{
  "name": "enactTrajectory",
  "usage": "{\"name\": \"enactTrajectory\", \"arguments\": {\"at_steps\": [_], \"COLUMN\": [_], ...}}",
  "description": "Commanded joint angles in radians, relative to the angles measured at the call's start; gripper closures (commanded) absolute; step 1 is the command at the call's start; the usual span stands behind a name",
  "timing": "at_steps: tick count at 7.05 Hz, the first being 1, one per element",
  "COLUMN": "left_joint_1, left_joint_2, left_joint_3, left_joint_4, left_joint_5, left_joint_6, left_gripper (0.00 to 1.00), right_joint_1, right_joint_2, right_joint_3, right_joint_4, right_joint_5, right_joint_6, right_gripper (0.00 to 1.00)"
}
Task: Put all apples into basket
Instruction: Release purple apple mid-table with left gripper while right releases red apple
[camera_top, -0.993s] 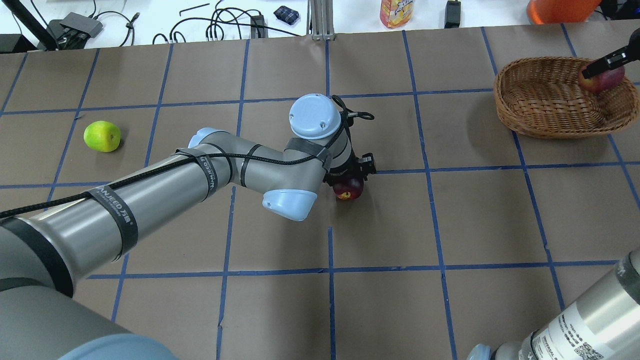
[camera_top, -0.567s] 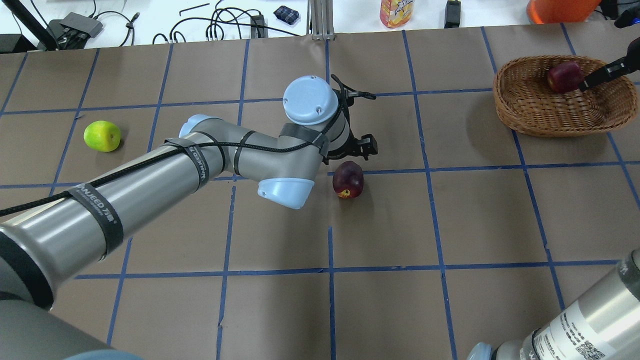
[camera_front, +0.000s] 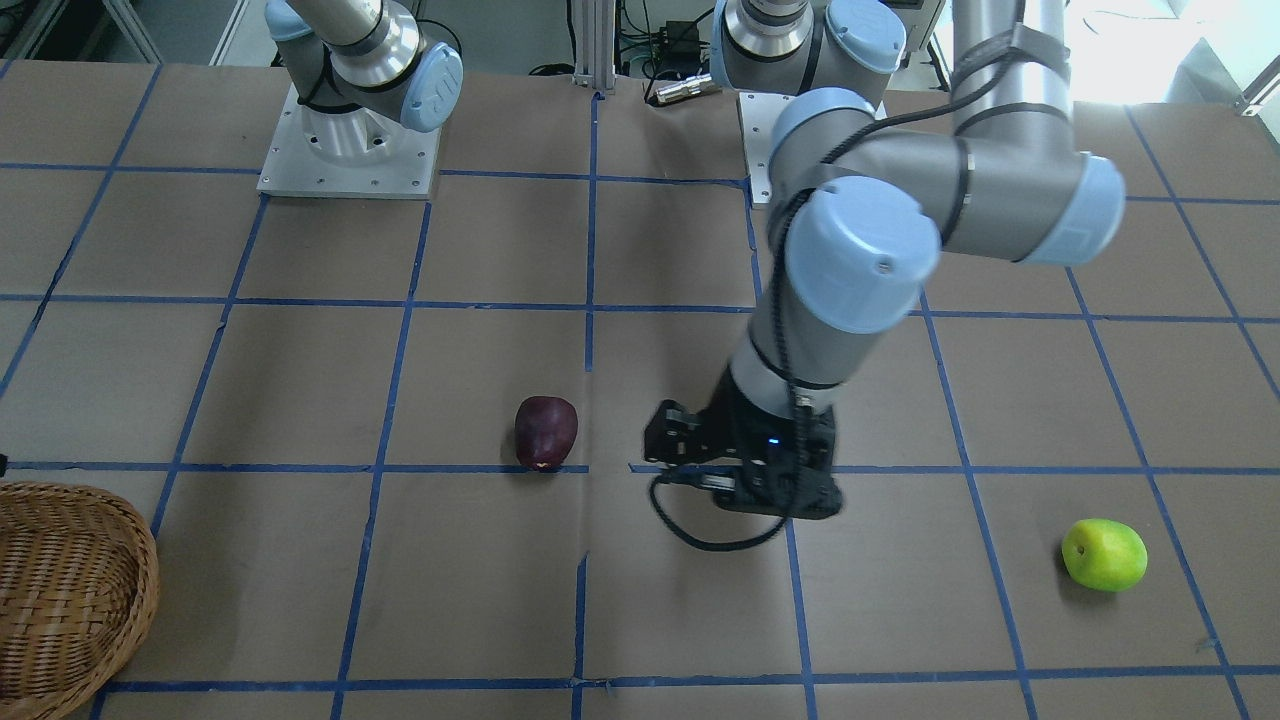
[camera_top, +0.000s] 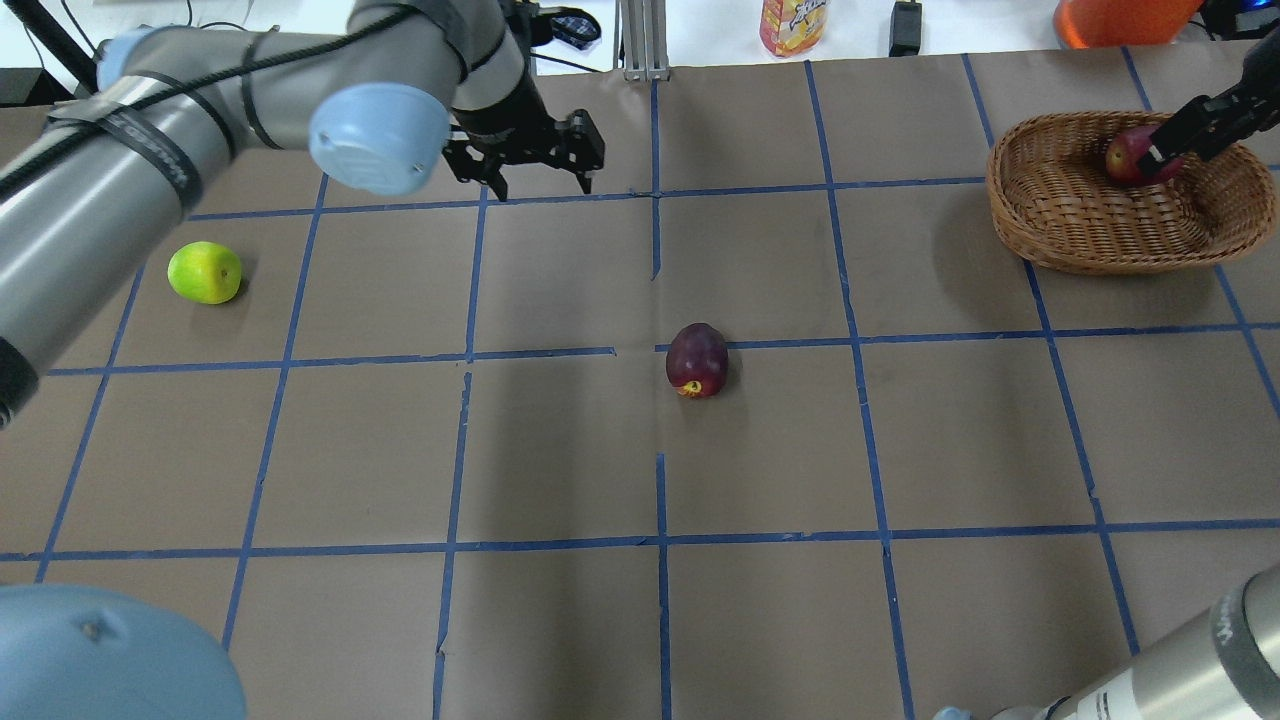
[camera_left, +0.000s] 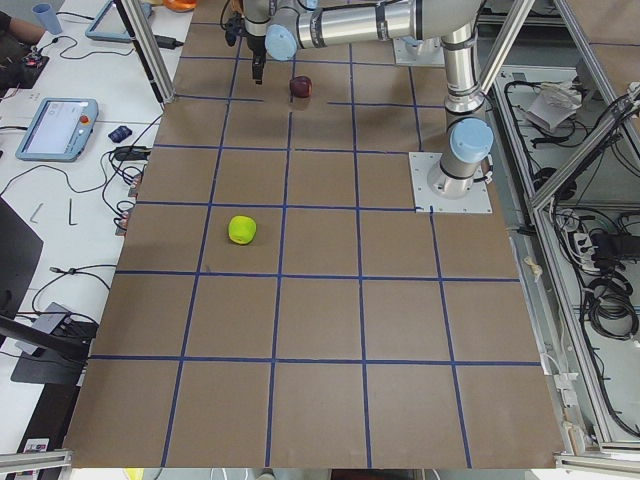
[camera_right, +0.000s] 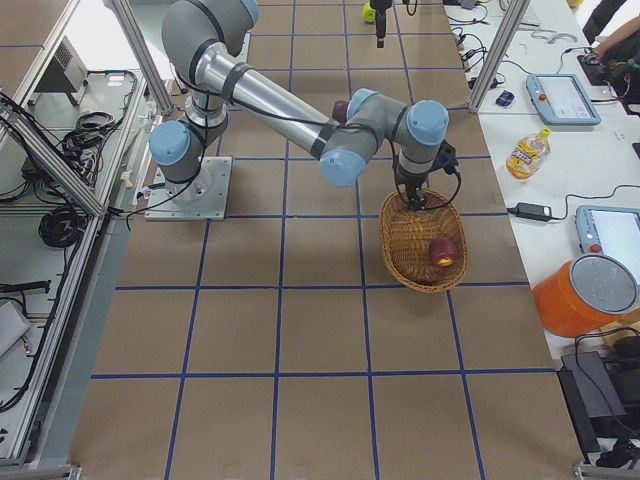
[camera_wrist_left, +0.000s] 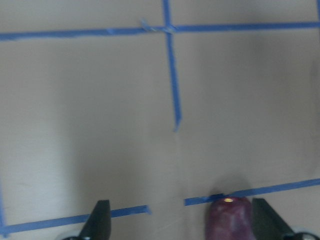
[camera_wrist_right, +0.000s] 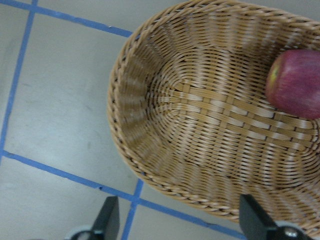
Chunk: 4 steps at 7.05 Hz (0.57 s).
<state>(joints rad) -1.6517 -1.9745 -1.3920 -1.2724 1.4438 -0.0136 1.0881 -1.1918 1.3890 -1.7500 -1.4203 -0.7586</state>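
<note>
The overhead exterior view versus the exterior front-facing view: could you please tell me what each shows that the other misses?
Only the overhead view shows the red apple inside the basket, the right claw close beside it, and a bottle beyond the table. Only the front-facing view shows the arms' base plates. Both show the maroon apple and the green apple on the table, the left claw, and the basket, though the front-facing view cuts it off.
</note>
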Motion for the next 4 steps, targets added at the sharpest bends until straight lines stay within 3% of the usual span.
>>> {"name": "enactTrajectory", "arguments": {"at_steps": [1, 3, 4], "left_joint_1": [0.258, 0.494, 0.536], "left_joint_2": [0.006, -0.05, -0.084], "left_joint_3": [0.04, 0.05, 0.059], "left_joint_4": [-0.123, -0.107, -0.076], "left_joint_5": [0.007, 0.053, 0.067], "left_joint_6": [0.318, 0.584, 0.716], "left_gripper": [0.0, 0.0, 0.0], "right_joint_1": [0.16, 0.382, 0.479], "right_joint_2": [-0.064, -0.072, -0.066], "right_joint_3": [0.007, 0.039, 0.066], "right_joint_4": [0.105, 0.097, 0.081], "right_joint_5": [-0.026, -0.025, -0.02], "right_joint_6": [0.312, 0.688, 0.866], "right_gripper": [0.0, 0.0, 0.0]}}
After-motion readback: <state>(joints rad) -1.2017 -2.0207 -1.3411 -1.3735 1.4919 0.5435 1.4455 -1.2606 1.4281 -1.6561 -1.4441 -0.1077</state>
